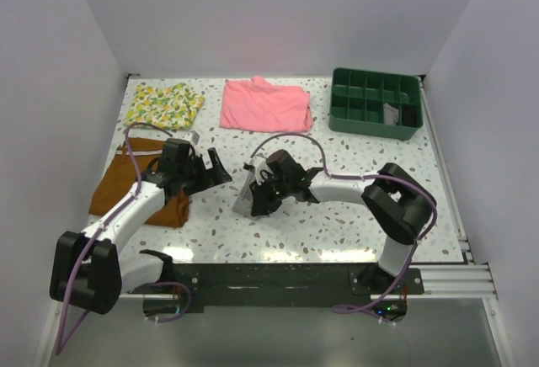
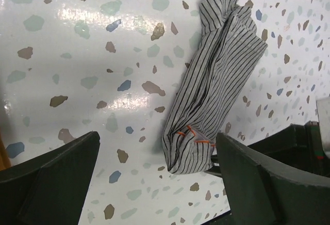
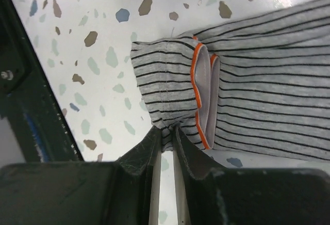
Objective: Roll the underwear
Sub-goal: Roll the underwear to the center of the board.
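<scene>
Underwear, location: the underwear point(image 1: 245, 197) lies near the middle of the surface point(image 1: 337, 215), just in front of the two arms and between their tools.
Underwear, condition: bunched into a long narrow bundle point(image 2: 216, 80), loosely gathered and not a tight cylinder. One end shows orange trim point(image 3: 196, 96). Judged as partly rolled at most.
Right tool, state: the right tool point(image 3: 166, 131) is clenched on the fabric. A hem edge of the underwear point(image 3: 258, 96) is drawn into the narrow gap between the jaws.
Right tool, purpose: the pinch at the trimmed end probably anchors the bundle so that it can be turned or tightened without unfolding.
Right arm, pose: elbow bent outward to the right, forearm reaching inward and low, wrist point(image 1: 261, 192) directly over the bundle.
Left tool, state: the left tool point(image 2: 157, 140) is released, jaws spread wide, holding nothing. The lower end of the bundle shows between the fingers, apart from both.
Left arm, pose: reaching forward and right, wrist low, tool point(image 1: 210, 169) just beside the bundle and aimed at it, ready to regrasp.
Surroundings: brown shorts point(image 1: 139, 186) under the left forearm. Pink garment point(image 1: 265, 104), yellow patterned cloth point(image 1: 164, 104) and green tray point(image 1: 375, 102) along the far edge, well apart.
</scene>
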Motion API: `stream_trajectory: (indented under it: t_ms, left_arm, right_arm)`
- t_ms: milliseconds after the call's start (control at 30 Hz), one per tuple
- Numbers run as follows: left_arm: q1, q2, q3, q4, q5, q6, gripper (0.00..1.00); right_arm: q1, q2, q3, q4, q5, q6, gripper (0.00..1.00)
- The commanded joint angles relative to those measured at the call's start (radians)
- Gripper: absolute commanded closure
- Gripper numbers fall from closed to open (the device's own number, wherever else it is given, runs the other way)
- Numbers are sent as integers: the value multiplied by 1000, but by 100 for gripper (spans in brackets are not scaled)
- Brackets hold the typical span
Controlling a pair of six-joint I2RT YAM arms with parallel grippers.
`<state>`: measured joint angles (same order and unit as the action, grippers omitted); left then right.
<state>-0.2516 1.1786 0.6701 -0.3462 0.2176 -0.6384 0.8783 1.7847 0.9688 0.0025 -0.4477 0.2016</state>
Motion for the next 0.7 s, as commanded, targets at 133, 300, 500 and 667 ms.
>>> stream_trajectory:
  t_ms: [133,300,500,667]
  left_arm:
    - [2,12,-23,107,84,42,0]
    - [2,9,-58,162,138,48,0]
    - [-2,1,-113,246,196,56,0]
    - [-23,30,-151,315,230,39,0]
  right_arm:
    - [-113,45,-38,138,-387,228,95]
    - [-189,103,-36,266,-511,364,95]
    - [-268,194,-19,340,-588,519,96]
    - [-283,231,31,170,-534,426,95]
